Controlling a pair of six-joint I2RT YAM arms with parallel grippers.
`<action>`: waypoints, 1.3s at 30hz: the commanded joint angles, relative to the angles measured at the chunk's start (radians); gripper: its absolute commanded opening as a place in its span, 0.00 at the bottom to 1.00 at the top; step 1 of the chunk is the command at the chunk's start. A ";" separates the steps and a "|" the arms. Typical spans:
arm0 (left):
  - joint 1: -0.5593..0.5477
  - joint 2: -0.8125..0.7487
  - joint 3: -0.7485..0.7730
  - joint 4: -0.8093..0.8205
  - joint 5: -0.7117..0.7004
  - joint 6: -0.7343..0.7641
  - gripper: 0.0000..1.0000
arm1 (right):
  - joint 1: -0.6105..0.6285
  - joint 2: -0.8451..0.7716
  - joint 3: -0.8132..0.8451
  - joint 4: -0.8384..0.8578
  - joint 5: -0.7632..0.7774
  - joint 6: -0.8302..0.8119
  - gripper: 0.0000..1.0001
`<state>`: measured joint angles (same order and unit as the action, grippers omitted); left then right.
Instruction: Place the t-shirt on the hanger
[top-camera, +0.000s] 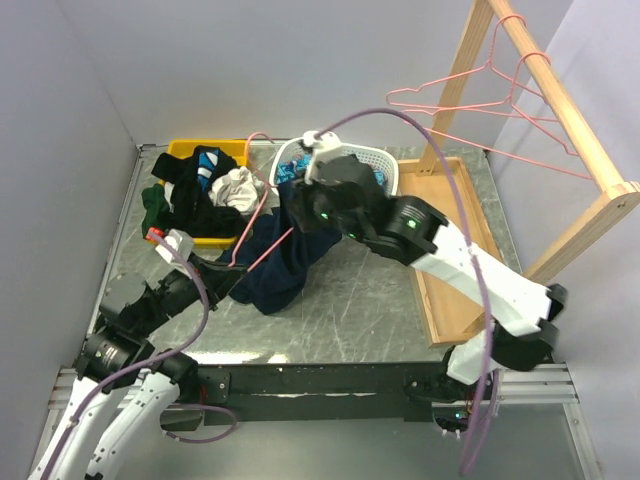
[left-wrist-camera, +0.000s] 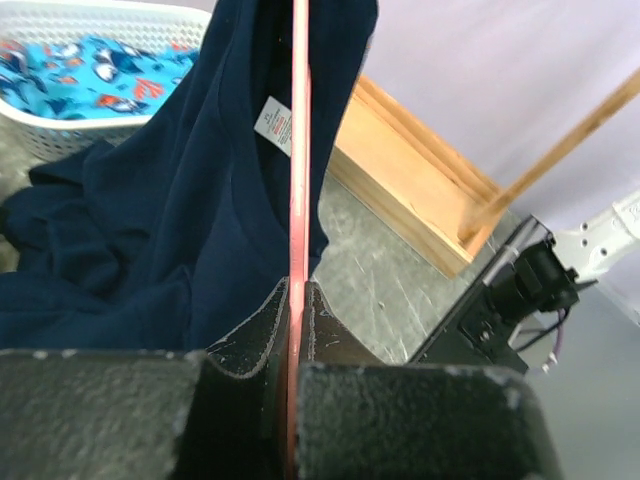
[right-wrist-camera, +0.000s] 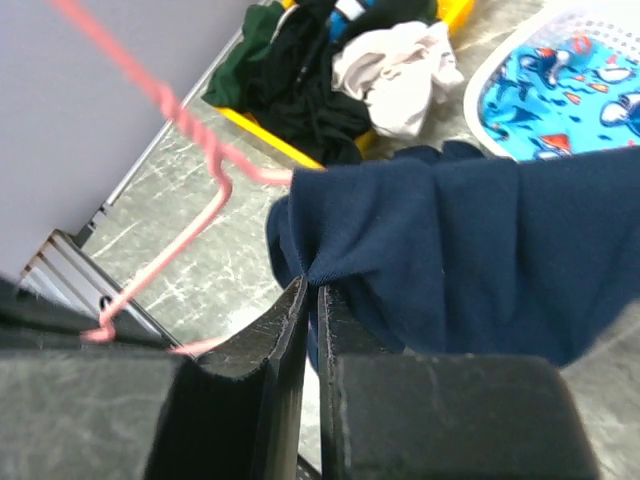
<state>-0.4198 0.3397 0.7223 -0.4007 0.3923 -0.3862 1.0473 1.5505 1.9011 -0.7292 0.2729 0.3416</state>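
Two grippers shared the load. Nearest, the left gripper (left-wrist-camera: 297, 292) was pinched tight on the thin pink wire hanger (left-wrist-camera: 300, 150), whose far end was cut off at the top of the left wrist view. Beside that wire hung the dark navy blue cloth t-shirt (left-wrist-camera: 150, 220), small white collar label (left-wrist-camera: 275, 125) showing, its lower folds heaped on the grey metal table (top-camera: 380, 290). The right gripper (right-wrist-camera: 311, 292) was clamped on a raised fold of the shirt. From overhead, navy cloth hid much of the hanger's frame; whether wire ran inside the shirt could not be told. Beyond stood a white plastic basket (top-camera: 390, 170) and a yellow tray (top-camera: 185, 148) of clothes.
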 joint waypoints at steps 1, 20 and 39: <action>-0.004 0.048 0.000 0.122 0.068 0.007 0.01 | -0.045 -0.159 -0.176 0.189 0.016 0.003 0.13; -0.612 0.229 -0.199 0.361 -0.575 -0.212 0.01 | -0.159 -0.228 -0.516 0.350 -0.066 0.027 0.17; -0.640 0.282 -0.520 0.706 -0.584 -0.232 0.01 | -0.188 -0.285 -0.731 0.401 -0.057 0.042 0.43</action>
<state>-1.0554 0.6201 0.2340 0.1467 -0.1822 -0.5995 0.8677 1.2953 1.1851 -0.3325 0.1860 0.3489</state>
